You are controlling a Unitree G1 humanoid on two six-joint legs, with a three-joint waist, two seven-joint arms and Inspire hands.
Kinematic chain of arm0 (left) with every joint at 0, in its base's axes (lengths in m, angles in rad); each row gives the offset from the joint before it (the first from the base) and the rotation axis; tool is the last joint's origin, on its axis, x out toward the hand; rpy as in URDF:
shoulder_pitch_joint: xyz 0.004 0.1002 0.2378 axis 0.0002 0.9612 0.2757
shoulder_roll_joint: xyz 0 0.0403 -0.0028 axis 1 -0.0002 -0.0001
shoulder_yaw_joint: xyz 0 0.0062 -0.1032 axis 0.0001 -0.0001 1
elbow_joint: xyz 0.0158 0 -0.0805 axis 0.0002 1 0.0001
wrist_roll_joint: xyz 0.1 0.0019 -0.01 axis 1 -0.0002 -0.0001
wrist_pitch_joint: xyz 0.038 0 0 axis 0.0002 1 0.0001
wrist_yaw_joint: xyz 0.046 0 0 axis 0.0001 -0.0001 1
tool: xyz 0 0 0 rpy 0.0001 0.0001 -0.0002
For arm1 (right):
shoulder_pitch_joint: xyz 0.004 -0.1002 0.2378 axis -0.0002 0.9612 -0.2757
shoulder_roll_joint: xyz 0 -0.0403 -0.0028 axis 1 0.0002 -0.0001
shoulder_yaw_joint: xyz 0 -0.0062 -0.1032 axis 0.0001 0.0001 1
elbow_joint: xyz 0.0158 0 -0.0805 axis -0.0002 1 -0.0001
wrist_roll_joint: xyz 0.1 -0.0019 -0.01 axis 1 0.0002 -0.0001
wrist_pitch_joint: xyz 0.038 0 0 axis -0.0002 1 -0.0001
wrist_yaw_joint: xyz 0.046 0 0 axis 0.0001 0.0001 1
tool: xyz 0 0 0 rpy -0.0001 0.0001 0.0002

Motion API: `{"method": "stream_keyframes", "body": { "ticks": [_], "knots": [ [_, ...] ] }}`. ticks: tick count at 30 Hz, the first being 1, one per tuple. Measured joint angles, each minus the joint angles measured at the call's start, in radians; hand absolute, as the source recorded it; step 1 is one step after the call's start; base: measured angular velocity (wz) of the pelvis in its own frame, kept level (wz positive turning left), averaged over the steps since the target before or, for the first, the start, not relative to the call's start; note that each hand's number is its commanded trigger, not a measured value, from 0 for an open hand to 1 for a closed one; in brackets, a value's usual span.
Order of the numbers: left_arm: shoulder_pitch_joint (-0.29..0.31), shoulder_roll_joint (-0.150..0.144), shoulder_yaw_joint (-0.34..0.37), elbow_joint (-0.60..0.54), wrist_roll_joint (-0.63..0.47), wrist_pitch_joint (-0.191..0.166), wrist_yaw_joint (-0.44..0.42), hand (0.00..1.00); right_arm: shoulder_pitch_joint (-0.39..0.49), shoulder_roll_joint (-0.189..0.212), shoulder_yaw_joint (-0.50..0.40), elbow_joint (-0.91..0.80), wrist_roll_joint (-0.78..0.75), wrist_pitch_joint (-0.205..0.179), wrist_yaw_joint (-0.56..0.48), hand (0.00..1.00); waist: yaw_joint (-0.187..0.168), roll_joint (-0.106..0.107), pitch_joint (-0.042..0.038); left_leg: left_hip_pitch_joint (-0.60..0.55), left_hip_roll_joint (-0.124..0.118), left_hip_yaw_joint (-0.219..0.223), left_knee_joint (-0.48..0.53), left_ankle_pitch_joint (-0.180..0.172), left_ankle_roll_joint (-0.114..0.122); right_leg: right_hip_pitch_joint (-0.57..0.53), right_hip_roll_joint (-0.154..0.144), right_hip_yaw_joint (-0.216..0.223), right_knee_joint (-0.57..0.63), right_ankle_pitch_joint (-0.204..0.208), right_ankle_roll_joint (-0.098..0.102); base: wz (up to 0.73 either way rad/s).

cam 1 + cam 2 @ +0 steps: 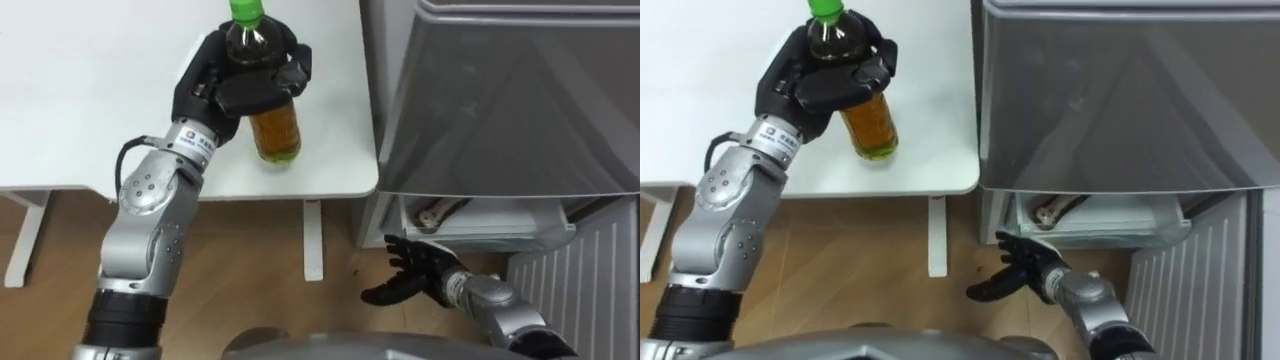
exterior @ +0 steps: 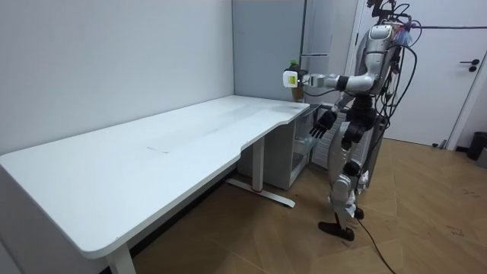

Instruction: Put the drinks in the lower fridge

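1 green-capped bottle point(image 1: 275, 130) we note clasped by left hand point(image 1: 225, 85) above white desk point(image 1: 80, 100); right hand point(image 1: 415, 265) slack-fingered, low beside grey fridge point(image 1: 520, 100).

One bottle point(image 1: 276, 135), one white table point(image 1: 80, 90), one grey fridge point(image 1: 500, 100), two hands: left hand point(image 1: 228, 88), right hand point(image 1: 416, 266).

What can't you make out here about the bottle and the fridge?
Green-capped bottle: in the eye views the left hand curled round it hides its middle; whether its base rests on the desk is unclear.
Fridge: its top is cut off by the eye views' upper edge; the lower compartment's inside is mostly hidden under the grey front.
Room view: bottle too small for detail.
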Motion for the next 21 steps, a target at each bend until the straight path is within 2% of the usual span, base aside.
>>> {"method": "stream_keyframes", "body": {
  "ticks": [8, 12, 18, 21],
  "knots": [
    [0.023, 0.001, -0.025, 0.0, 0.0, 0.0, -0.056, 1.0, -0.001, 0.0, 0.001, -0.078, -0.081, 0.0, 0.031, 0.0, 0.007, -0.003, -0.0037, -0.031, -0.014, -0.04, 0.026, 0.002, 0.002, 0.001, -0.006, -0.03, -0.001, -0.01, 0.003, 0.17],
    [0.053, 0.003, -0.046, 0.0, 0.0, 0.0, -0.08, 1.0, 0.0, 0.0, 0.03, -0.138, -0.119, -0.001, 0.024, 0.0, 0.003, -0.005, -0.0026, -0.035, -0.017, -0.053, 0.028, 0.002, 0.002, 0.004, -0.007, -0.051, 0.0, -0.01, 0.003, 0.09],
    [0.079, 0.002, -0.076, 0.0, 0.0, 0.0, -0.121, 1.0, 0.0, -0.002, 0.039, -0.149, -0.156, -0.001, 0.005, 0.0, 0.005, -0.007, -0.001, -0.046, -0.015, -0.057, 0.036, 0.001, 0.002, 0.001, -0.006, -0.056, 0.0, -0.01, 0.003, 0.05],
    [0.085, 0.016, -0.105, 0.0, -0.001, 0.0, -0.145, 1.0, 0.0, -0.006, 0.048, -0.149, -0.156, -0.001, -0.005, 0.0, 0.004, -0.009, 0.0003, -0.048, -0.016, -0.06, 0.038, 0.001, 0.002, 0.004, -0.007, -0.063, 0.001, -0.01, 0.003, 0.04]
  ]
}}
